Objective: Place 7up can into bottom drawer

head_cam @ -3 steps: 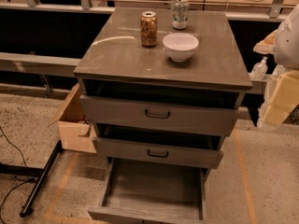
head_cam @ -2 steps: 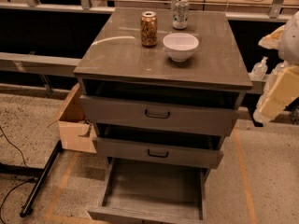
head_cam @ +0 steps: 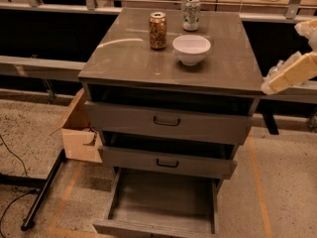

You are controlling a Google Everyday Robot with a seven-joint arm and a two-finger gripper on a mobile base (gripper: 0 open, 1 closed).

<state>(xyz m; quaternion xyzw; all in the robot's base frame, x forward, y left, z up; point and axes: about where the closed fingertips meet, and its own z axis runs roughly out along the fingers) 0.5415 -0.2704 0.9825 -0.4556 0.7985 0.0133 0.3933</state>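
Observation:
The 7up can (head_cam: 191,14), silver-white with green markings, stands upright at the far edge of the grey-brown cabinet top (head_cam: 129,58). The bottom drawer (head_cam: 163,202) is pulled out at the foot of the cabinet and its tray is empty. My gripper (head_cam: 292,73), cream-coloured, hangs at the right edge of the view, beside the cabinet's right front corner and well away from the can. It holds nothing that I can see.
A brown-gold speckled can (head_cam: 158,30) and a white bowl (head_cam: 191,49) stand on the cabinet top in front of the 7up can. The two upper drawers (head_cam: 167,123) stand slightly ajar. An open cardboard box (head_cam: 79,133) sits on the floor to the left. A black pole (head_cam: 42,192) lies there too.
My gripper arm has swung sideways and tilted toward the cabinet's right edge. The cans, bowl and drawers have not moved.

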